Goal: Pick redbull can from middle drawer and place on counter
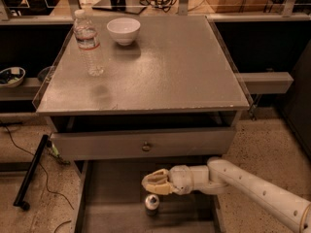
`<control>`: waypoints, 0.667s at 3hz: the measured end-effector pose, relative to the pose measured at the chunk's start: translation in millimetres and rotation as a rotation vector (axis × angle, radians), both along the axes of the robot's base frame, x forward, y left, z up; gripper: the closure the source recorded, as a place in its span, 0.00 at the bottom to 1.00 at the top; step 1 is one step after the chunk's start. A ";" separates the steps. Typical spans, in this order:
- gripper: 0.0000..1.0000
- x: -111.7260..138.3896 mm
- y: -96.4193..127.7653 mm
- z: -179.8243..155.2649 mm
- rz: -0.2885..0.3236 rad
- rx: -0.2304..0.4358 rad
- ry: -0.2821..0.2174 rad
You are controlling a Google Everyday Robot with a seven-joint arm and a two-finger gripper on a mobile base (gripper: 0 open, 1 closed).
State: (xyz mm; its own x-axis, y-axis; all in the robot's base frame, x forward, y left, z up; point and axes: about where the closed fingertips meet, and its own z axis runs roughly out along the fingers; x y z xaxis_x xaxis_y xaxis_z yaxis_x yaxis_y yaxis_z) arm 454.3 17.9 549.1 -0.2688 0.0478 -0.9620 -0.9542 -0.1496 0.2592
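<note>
The square grey surface (170, 67) fills the upper middle of the view, slightly glossy, with clear guards along its sides. A plastic water bottle (88, 42) stands upright near its far left corner, and a white bowl (123, 30) sits just beside it to the right. Below the front edge is a partly open drawer with a small round knob (146, 146). Under that, the middle drawer (109, 198) is pulled out. The small can (151, 204) stands upright on its floor. The gripper (155, 182) reaches in from the right on a white arm (252, 191) and hovers just behind the can; I cannot tell whether its jaws are apart or together. Speckled floor (272, 140) lies around the cabinet, with a black bar (31, 171) and thin cables at the left.
</note>
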 end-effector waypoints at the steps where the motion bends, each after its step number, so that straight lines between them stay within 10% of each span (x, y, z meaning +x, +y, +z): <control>1: 1.00 0.2 -0.3 1.8 0.003 0.002 0.002; 2: 0.86 0.2 -0.3 1.8 0.003 0.002 0.002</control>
State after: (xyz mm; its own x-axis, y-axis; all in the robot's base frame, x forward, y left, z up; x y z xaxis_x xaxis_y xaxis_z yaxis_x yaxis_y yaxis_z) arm 454.5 17.6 550.9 -0.2710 0.0484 -0.9614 -0.9531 -0.1531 0.2610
